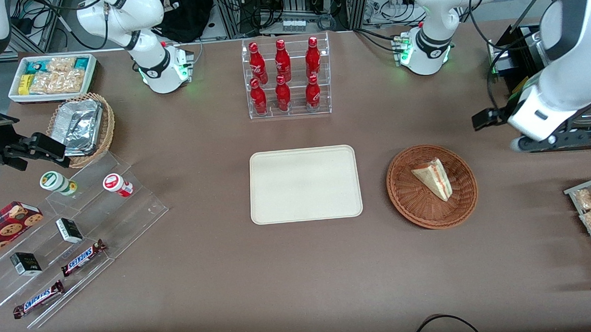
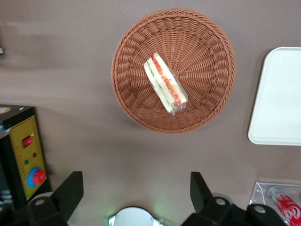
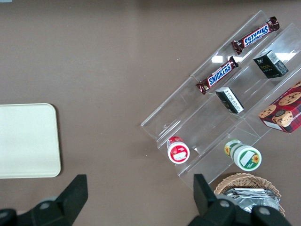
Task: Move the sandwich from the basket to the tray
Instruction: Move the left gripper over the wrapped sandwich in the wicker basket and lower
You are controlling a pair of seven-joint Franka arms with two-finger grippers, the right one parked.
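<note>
A small triangular sandwich (image 1: 433,179) of pale bread, with red, orange and green filling layers along its cut edge, is shown lying inside a round, shallow, reddish-brown woven wicker basket (image 1: 415,203) on the brown table (image 1: 299,279). The sandwich appears to be wrapped in clear film, as seen in the left wrist view (image 2: 165,84). A flat, cream-coloured rectangular tray (image 1: 305,184) with rounded corners and a low rim is placed beside the basket (image 2: 141,52), apart from it, toward the parked arm's end of the table; nothing is carried on it.

The left arm's two-finger gripper (image 2: 136,193) is held high above the table, well apart from the basket and toward the working arm's end, and nothing is gripped. Its black fingers (image 2: 70,190) are spread wide.

A clear acrylic rack of six red bottles (image 1: 286,77) is seen farther from the front camera than the tray (image 2: 277,99).
</note>
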